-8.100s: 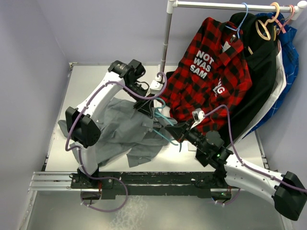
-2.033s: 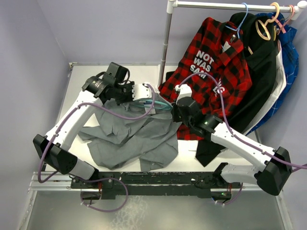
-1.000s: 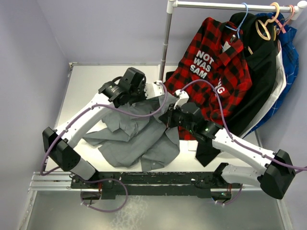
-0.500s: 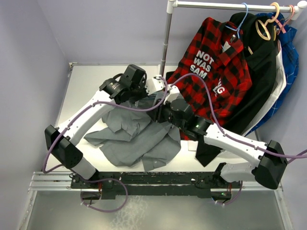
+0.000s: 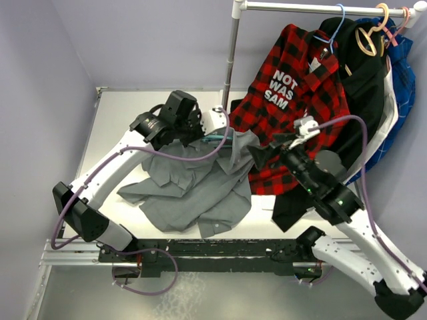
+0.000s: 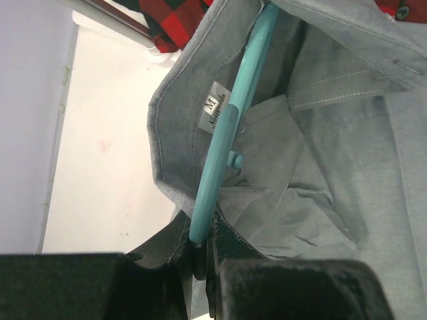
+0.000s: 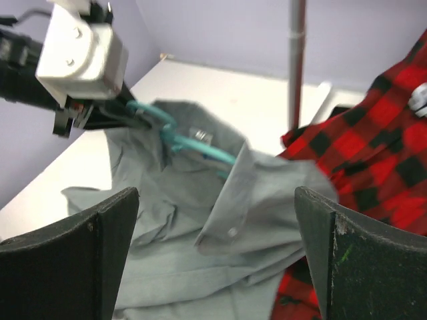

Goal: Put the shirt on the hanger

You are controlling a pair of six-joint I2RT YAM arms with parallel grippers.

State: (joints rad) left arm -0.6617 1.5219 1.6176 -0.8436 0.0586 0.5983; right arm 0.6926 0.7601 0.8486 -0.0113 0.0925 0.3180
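Nearest to us, the right gripper stands wide open, and in its own wrist view we see the two fingers spread far apart with nothing between them. It touches nothing that we can see. The grey shirt lies ahead of this gripper and below it, its lower part crumpled flat on the table and its upper part lifted toward the other arm. One loose front edge with a button rises closest to the open fingers, clear of them.

Farther on, the left gripper is closed on the teal hanger. Its wrist view shows the hanger's end pinched between the dark fingers at the bottom of the picture. From that grip the hanger runs away from the gripper and into the neck of the shirt. It passes just beside the small white label sewn inside the collar. The collar wraps around the hanger's arm there. We cannot tell how far the hanger reaches into either shoulder, because cloth hides its far end.

Beyond both grippers, a red-and-black plaid shirt hangs from the rail, just beside the raised grey cloth.
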